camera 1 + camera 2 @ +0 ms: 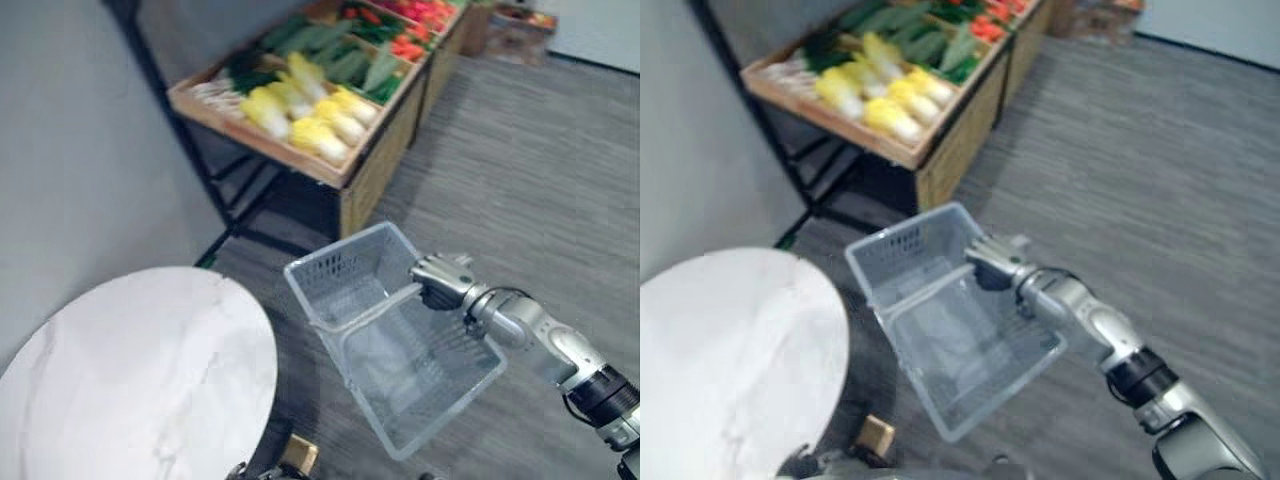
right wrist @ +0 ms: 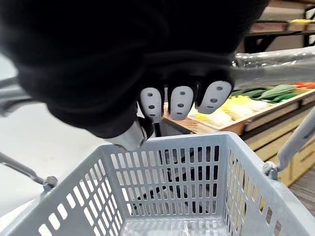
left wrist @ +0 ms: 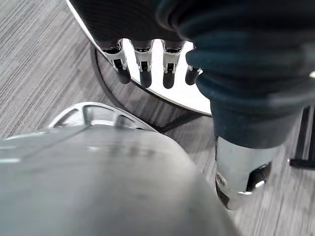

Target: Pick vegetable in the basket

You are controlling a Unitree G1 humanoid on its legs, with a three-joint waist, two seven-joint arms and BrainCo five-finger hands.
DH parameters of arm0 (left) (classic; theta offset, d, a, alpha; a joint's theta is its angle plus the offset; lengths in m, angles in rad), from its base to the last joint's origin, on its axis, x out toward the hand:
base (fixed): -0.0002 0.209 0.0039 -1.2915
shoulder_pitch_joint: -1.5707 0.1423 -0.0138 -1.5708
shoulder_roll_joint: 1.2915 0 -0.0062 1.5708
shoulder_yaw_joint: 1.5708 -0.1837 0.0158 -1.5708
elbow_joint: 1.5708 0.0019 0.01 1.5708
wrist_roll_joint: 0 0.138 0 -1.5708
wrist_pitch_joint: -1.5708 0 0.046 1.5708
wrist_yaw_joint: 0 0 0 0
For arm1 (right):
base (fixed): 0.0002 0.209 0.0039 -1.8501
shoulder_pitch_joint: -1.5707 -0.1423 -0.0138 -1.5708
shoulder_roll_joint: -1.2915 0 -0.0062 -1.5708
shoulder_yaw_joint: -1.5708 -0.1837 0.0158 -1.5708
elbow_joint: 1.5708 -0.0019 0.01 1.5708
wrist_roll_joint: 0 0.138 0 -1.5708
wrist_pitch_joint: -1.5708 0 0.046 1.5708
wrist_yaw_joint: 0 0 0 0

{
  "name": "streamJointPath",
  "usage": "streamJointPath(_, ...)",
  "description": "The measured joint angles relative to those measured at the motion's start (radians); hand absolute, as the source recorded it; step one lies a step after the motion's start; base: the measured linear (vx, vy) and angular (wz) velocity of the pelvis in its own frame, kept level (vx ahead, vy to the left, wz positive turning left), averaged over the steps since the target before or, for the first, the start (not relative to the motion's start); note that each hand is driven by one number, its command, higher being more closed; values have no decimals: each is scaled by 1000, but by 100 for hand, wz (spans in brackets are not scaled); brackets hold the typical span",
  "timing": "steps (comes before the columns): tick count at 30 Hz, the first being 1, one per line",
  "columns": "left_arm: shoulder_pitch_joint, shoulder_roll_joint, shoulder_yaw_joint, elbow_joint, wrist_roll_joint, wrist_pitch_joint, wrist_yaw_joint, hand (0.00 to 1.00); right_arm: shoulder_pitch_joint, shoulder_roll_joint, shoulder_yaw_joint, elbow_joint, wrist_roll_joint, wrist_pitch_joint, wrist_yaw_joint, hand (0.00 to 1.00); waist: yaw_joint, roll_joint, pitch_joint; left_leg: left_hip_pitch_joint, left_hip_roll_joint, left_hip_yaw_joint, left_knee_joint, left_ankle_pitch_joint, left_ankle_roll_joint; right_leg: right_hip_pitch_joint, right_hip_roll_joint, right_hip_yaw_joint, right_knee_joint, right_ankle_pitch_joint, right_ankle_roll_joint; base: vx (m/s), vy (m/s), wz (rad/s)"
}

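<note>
Grey plastic mesh makes up the basket [image 1: 352, 268], which sits tilted over the striped floor [image 1: 520, 160] near the middle of the scene. Our right hand [image 1: 440, 282] has its fingers curled round the basket's handle [image 1: 368, 308]. We see the vegetables on the wooden bench [image 1: 372, 175] at the far left, well apart from the basket: pale yellow cabbages [image 1: 320, 115] nearest, greens [image 1: 335, 50] and red produce [image 1: 410, 45] farther back. Our left hand [image 3: 142, 66] hangs with its fingers loosely straight beside the edge of the round white table [image 1: 140, 380] at the near left.
</note>
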Motion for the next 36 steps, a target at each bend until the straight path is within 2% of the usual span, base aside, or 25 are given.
streamJointPath(3,3,-5,-1,4,8,1,-5,0,67,-39,-19,-55,2,-2,-1,100,-16,23,2,41,91,-34,109,55,-2,103,55,0,-67,0,-1,-47,-258,-20)
streamJointPath(4,4,-5,-2,3,8,1,-6,0,80,-44,-23,-64,2,-4,-1,100,-17,24,2,41,103,-59,136,75,0,117,57,7,-73,0,-2,-74,-188,-43)
streamJointPath(5,5,-7,-8,2,8,-1,-5,0,92,-43,-30,-66,2,-11,-2,100,-13,23,3,31,120,-142,201,124,-1,126,56,44,-77,-3,-7,-69,-109,-69)
streamJointPath(6,11,-8,-9,2,8,-4,-5,0,93,-41,-30,-66,2,-11,-2,100,-7,14,10,-16,93,-289,253,114,-41,125,41,98,-78,-10,-19,-64,-62,-83)
streamJointPath(7,13,-13,-9,4,8,-7,-5,0,92,-41,-31,-66,2,-11,-4,100,-7,18,11,-38,55,-376,260,79,-65,115,31,122,-76,-10,-19,-52,35,-88)
streamJointPath(8,19,-21,-9,1,7,-12,-5,0,92,-40,-32,-66,2,-11,-6,100,-4,22,13,-58,-20,-505,253,30,-78,97,19,166,-74,-7,-22,-55,124,-142)
streamJointPath(9,41,-29,-1,-7,6,-24,-4,0,92,-36,-25,-60,3,-13,-6,100,8,27,16,-58,-154,-705,171,-51,-81,65,18,263,-76,3,-22,-43,149,-155)
streamJointPath(12,57,-39,11,-6,6,-29,-4,0,88,-33,-22,-59,3,-15,-6,100,21,41,21,-23,-248,-859,14,-79,-64,41,51,350,-77,10,-18,-13,138,-121)
streamJointPath(13,62,-38,19,-6,5,-30,-4,0,85,-30,-18,-57,2,-15,-7,100,21,38,17,28,-267,-910,-37,-112,-61,21,59,387,-80,14,-11,-10,200,-106)
streamJointPath(14,60,-35,22,-7,4,-31,-2,0,81,-32,-18,-56,2,-15,-7,100,18,16,19,24,-292,-935,-45,-118,-57,10,50,412,-99,31,5,12,184,-76)
streamJointPath(16,47,-14,21,-7,4,-31,1,0,75,-31,-15,-38,2,-22,-8,100,20,-7,28,9,-301,-915,-17,-120,-56,9,35,430,-125,77,26,12,137,-38)
streamJointPath(17,47,-13,21,-9,4,-31,5,0,74,-31,-14,-25,2,-33,-8,100,22,-9,27,9,-306,-903,-8,-121,-55,9,29,428,-129,84,33,-8,100,-25)
streamJointPath(19,47,-19,20,-11,4,-31,7,0,74,-34,-21,-21,2,-40,-9,100,19,0,30,9,-314,-903,-1,-139,-46,8,27,424,-130,88,38,-14,55,-10)
streamJointPath(23,46,-41,16,-18,7,-29,6,0,111,-34,-56,-13,2,-45,-8,100,18,35,43,9,-319,-907,-53,-152,-41,-23,28,435,-142,102,56,-35,33,-10)
streamJointPath(24,46,-42,10,-18,7,-29,5,0,124,-34,-58,-11,2,-43,-8,100,18,34,44,14,-319,-903,-64,-155,-41,-26,29,437,-142,104,58,-17,30,-20)
streamJointPath(26,49,-44,-2,-30,8,-29,3,0,173,-32,-89,-5,2,-35,-8,100,28,33,44,36,-310,-902,-80,-217,-29,-50,47,465,-111,103,59,-19,72,-40)
streamJointPath(28,46,-39,-9,-34,9,-29,2,0,188,-27,-120,2,2,-30,-7,100,33,23,52,39,-326,-903,-82,-252,-8,-93,39,486,-28,82,63,-55,96,-36)
streamJointPath(29,41,-38,-29,-30,9,-29,2,0,205,-21,-155,12,0,-24,-7,100,29,33,72,60,-323,-907,-81,-275,11,-169,44,483,157,72,59,-92,85,-14)
streamJointPath(30,42,-36,-34,-29,9,-30,2,0,211,-18,-165,13,0,-20,-7,100,24,33,80,72,-325,-907,-81,-276,12,-211,44,480,259,76,52,-107,103,-4)
streamJointPath(31,46,-23,-41,-27,8,-31,2,0,213,-6,-168,13,-1,-6,-7,100,12,19,96,110,-338,-906,-89,-277,19,-280,34,472,441,109,-15,-41,101,3)
streamJointPath(32,49,-5,-46,-26,8,-29,1,0,215,16,-180,13,-2,-2,-8,100,5,3,105,144,-344,-907,-92,-281,35,-319,17,447,551,157,-63,-7,91,2)
streamJointPath(33,50,2,-52,-26,9,-28,1,0,219,28,-189,13,-2,-2,-9,100,3,7,114,159,-345,-908,-92,-283,47,-342,5,432,593,169,-65,46,72,-2)
streamJointPath(34,49,5,-60,-27,10,-25,1,0,227,51,-201,13,-2,-4,-11,100,0,-3,112,175,-344,-909,-92,-288,58,-360,-7,407,634,150,-61,85,58,-1)
streamJointPath(35,52,14,-61,-25,11,-23,1,0,227,73,-209,9,0,-10,-18,100,-3,-6,113,183,-338,-913,-90,-298,63,-372,-6,369,618,101,-61,156,44,8)
streamJointPath(36,44,15,-61,-25,11,-22,1,0,227,95,-226,7,2,-16,-37,100,-9,-4,114,176,-331,-928,-93,-304,62,-383,8,323,494,89,-59,183,10,11)
